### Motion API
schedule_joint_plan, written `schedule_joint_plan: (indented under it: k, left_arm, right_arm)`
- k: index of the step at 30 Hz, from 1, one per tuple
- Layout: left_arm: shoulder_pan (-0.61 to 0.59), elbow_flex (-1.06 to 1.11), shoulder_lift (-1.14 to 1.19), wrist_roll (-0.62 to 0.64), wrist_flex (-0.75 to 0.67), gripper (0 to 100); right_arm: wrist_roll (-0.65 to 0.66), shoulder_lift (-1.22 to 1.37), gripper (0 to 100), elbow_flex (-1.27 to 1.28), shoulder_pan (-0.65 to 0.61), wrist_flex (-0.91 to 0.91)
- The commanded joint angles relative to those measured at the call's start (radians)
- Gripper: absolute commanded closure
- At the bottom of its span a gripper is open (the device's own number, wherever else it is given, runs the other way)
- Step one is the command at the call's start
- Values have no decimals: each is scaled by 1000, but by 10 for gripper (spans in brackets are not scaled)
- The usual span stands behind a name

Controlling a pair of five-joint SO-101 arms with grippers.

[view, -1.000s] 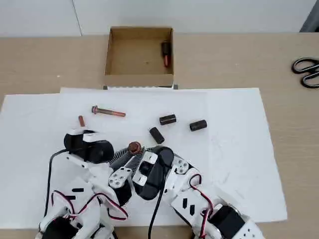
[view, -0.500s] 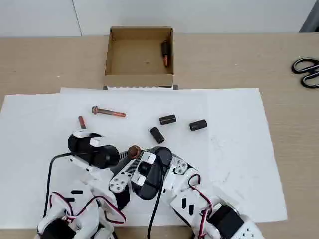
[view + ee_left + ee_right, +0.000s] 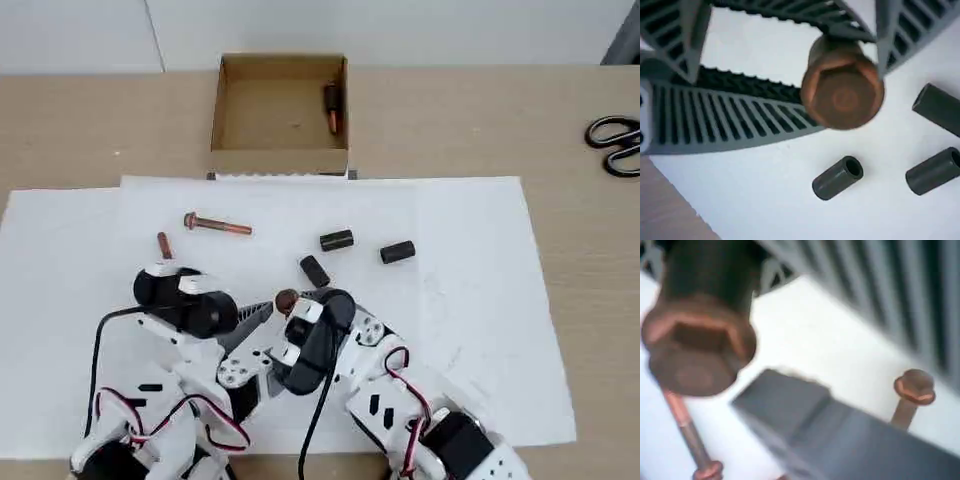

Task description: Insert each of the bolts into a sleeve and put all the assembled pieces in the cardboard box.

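Pinching a bolt [image 3: 286, 298] between the fingers [image 3: 740, 120] of our right gripper [image 3: 837, 80], we are holding it over the paper [image 3: 470, 300], a sleeve [image 3: 710, 270] sitting under its head. Our left gripper [image 3: 300, 312] is hovering just beside it; we cannot tell its grip. Three loose sleeves [image 3: 337, 240] and two loose bolts [image 3: 217, 224] are lying on the paper, and one assembled piece [image 3: 333, 107] is lying in the box [image 3: 280, 160].

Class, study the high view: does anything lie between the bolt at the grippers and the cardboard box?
Nothing squarely. A loose sleeve lies flat just beside the line from the bolt to the cardboard box, on the paper.
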Motion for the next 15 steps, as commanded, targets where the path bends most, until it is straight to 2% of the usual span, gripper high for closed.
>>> schedule_joint_plan:
  k: [1,4,9,12,15]
  left_arm:
    - [-5,-81,2,-6,-5,776]
    - [-6,-133,2,-12,-5,814]
    - [-68,-183,0,-29,-28,1000]
    - [-133,-159,0,-129,-34,995]
    - [-249,-73,-2,-276,-49,994]
  right_arm:
    - [2,-8,995,-29,8,-27]
    - [2,-15,995,-11,8,-27]
    - [0,-15,995,3,8,-33]
    - [-8,-7,995,3,41,-33]
    - [-91,-5,995,3,156,-27]
